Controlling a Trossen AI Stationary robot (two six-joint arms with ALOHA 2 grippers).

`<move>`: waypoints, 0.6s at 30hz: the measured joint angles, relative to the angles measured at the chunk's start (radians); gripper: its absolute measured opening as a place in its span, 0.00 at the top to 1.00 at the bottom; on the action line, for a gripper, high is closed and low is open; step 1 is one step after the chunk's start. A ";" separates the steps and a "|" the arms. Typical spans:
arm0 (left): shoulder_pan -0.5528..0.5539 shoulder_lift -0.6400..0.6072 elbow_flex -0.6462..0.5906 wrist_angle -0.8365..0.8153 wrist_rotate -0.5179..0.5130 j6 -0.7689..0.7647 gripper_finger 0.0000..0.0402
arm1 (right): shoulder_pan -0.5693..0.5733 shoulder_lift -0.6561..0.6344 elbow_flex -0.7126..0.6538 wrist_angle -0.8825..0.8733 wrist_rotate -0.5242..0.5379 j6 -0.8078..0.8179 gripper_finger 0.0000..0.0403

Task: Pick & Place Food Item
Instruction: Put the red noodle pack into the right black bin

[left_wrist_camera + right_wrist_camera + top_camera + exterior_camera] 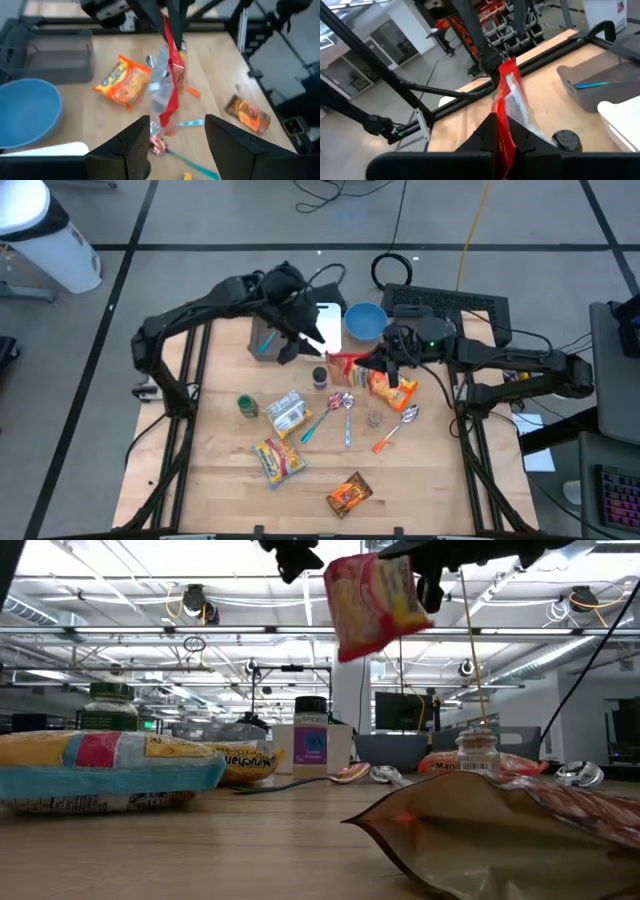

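- The right end effector (375, 363) is clenched on the top edge of a red snack packet (372, 603), which hangs in the air above the middle of the surface (220, 480) (well clear of the wood in the low view).
- The left end effector (176, 137) hovers near the back of the surface with its fingers (134, 145) spread, grasping nothing.
- Below lie an orange chip bag (122, 80), spoons (347, 412) and a blue bowl (364, 321).
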 joint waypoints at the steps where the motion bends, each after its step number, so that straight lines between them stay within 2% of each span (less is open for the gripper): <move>1: -0.005 0.022 0.029 -0.026 -0.003 0.010 0.50 | -0.001 0.004 0.000 0.000 0.000 0.000 1.00; 8: -0.036 0.141 0.180 -0.163 -0.009 0.059 0.50 | -0.002 0.019 0.000 0.052 -0.004 -0.005 1.00; 18: -0.035 0.163 0.193 -0.159 -0.013 0.077 0.53 | -0.002 0.018 0.000 0.053 -0.004 -0.017 1.00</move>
